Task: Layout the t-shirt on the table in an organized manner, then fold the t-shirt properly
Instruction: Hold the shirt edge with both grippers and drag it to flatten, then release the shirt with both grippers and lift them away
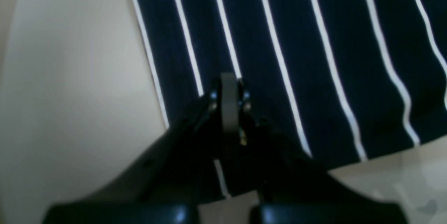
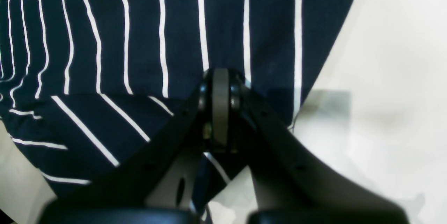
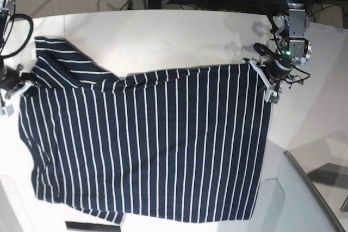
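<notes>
T-shirt: my dark navy t-shirt [image 3: 152, 145] with thin white stripes lies spread flat across the table [image 3: 163, 36], its stripes running from the far side toward the near edge in the base view.
Table: white and smooth; bare surface shows beyond the shirt at the far side and at the right of the base view.
Left gripper: my left gripper [image 1: 228, 91] has its jaws pressed together on the t-shirt, close to a side edge and near the hem; in my left wrist view the grey pads meet with dark cloth passing under them. In the base view this gripper [image 3: 270, 88] sits at the shirt's far right corner.
Right gripper: my right gripper [image 2: 220, 88] is likewise clamped on the t-shirt, pads together, near an edge where the cloth ends against the white table. A folded-over flap with slanted stripes [image 2: 87, 126] lies just left of it in my right wrist view.
Right gripper in base view: it sits at the picture's left edge [image 3: 13, 88], against the sleeve area.
Sleeve: one sleeve [image 3: 57, 61] spreads out toward the far left corner.
Cloth surface: mostly smooth, with slight ripples near the collar side.
</notes>
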### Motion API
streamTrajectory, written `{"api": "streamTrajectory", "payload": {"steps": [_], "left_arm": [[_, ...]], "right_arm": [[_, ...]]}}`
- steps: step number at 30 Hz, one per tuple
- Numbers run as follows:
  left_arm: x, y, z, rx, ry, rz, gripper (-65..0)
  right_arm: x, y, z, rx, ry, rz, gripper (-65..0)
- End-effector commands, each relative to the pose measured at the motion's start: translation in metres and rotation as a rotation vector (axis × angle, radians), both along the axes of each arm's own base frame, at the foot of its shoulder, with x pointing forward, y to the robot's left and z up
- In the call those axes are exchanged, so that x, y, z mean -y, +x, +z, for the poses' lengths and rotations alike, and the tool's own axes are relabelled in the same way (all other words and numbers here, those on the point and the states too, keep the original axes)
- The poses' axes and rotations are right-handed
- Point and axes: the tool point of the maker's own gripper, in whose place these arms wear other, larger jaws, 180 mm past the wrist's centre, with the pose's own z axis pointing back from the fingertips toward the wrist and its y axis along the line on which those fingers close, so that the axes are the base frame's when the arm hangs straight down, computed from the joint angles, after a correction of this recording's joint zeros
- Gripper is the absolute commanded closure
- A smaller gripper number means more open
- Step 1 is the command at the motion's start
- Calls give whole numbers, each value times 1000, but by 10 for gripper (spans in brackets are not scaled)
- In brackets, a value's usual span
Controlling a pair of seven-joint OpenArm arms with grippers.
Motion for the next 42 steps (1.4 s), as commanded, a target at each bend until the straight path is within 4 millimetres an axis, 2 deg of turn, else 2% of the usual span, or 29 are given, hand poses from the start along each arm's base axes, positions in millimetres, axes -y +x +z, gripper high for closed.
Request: {"api": "streamTrajectory", "payload": {"steps": [1, 8, 12, 20, 22, 28, 35, 38, 40, 42], "left_arm": [[-7, -21, -12, -97, 42, -12, 0], [-9, -33, -15, -108, 44, -12, 0], [-9, -33, -14, -107, 45, -11, 0], [-7, -27, -12, -96, 44, -17, 0], [-6, -21, -7, -82, 48, -21, 0], [-5, -20, -7, -94, 143, -75, 0], [-8, -22, -8, -100, 164, -76, 0], [-7, -12, 0, -71, 166, -74, 0], [-7, -3, 11, -38, 174, -78, 0], [-5, 18, 31, 30, 185, -83, 0]], "right_arm": [[12, -22, -10, -100, -58, 21, -2], [13, -50, -20, -144, -70, 30, -2], [24, -63, -21, -137, -49, -54, -2], [45, -73, -6, -114, -143, -111, -2], [42, -75, -5, -110, -154, -125, -2], [36, -73, -3, -96, -159, -116, 0], [37, -65, 1, -80, -169, -132, 0], [39, -48, 15, -25, -181, -128, 0], [36, -33, 31, 37, -197, -109, 0], [25, -16, 51, 115, -207, -88, -3]]}}
